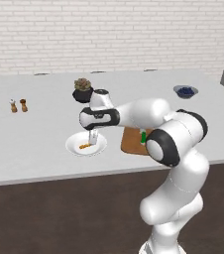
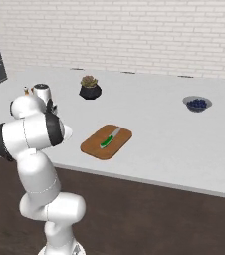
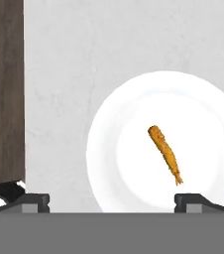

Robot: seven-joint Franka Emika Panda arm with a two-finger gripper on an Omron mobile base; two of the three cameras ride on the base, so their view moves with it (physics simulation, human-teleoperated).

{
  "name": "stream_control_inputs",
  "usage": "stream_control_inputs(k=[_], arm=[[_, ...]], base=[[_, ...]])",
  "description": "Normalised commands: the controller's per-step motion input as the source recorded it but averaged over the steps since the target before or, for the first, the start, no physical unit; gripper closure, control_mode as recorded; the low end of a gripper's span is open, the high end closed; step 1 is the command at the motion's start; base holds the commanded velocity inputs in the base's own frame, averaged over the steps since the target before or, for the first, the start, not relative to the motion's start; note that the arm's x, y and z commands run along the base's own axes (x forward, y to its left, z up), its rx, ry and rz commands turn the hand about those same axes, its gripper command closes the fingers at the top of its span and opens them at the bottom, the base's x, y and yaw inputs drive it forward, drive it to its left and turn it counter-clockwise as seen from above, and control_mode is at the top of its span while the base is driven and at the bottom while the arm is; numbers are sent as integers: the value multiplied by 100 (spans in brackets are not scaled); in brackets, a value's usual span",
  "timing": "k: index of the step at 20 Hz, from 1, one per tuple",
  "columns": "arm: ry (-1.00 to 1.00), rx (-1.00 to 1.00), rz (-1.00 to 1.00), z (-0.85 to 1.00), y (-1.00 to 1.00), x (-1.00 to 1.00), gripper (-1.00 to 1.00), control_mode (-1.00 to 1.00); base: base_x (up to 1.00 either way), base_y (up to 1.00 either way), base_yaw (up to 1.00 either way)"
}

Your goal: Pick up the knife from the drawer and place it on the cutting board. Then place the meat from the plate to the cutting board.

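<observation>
The knife (image 2: 109, 139), green-handled with a pale blade, lies on the brown cutting board (image 2: 97, 147). In the left base view the board (image 1: 132, 141) and the knife's green handle (image 1: 143, 137) show partly behind my arm. Left of the board stands the white plate (image 1: 73, 144) with the thin orange-brown meat (image 1: 84, 146) on it. My gripper (image 1: 92, 135) hangs open just above the plate, pointing down. In the hand view the meat (image 3: 164, 154) lies on the plate (image 3: 114, 149) ahead of my gripper (image 3: 111, 201), with nothing between the fingertips (image 3: 32, 201). The drawer is out of view.
A potted plant (image 1: 83, 90) stands behind the plate. Two small shakers (image 1: 18, 105) sit at the far left, and a bowl of blueberries (image 1: 185, 91) at the back right. The counter's front edge runs close to the plate, with dark wood below it.
</observation>
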Motion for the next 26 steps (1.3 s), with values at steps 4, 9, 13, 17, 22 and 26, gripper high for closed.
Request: stream_control_inputs(k=[4,9,13,17,22,26], arm=[[1,-6,0,-28,0,18,-100,-100],[2,-4,1,-39,2,27,-100,-100],[0,-8,0,-6,14,20,-100,-100],[0,-7,0,0,21,10,-100,-100],[0,-1,1,-2,6,6,-100,-100],[0,0,4,-7,0,1,-100,-100]], base=[[0,0,0],[0,0,0],[0,0,0],[0,0,0],[0,0,0],[0,0,0]])
